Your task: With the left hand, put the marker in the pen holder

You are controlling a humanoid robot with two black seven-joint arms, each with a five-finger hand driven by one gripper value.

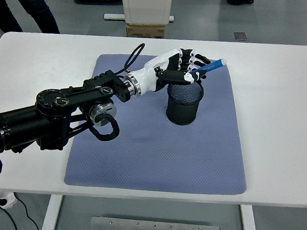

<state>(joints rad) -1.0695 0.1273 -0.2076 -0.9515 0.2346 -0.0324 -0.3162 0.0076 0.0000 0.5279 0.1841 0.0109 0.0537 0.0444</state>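
Observation:
A black mesh pen holder (184, 104) stands upright on the blue-grey mat (156, 142), right of its middle. My left hand (185, 69) hovers right over the holder's open top, its white and black fingers curled around a blue marker (207, 68). The marker lies tilted, its free end sticking out up and to the right past the holder's rim. The left arm reaches in from the left edge across the mat. No right arm shows.
The white table (283, 105) extends around the mat on all sides. Beyond the far edge stand a cardboard box and a white cabinet (147, 7). A person's legs (23, 1) show at the top left.

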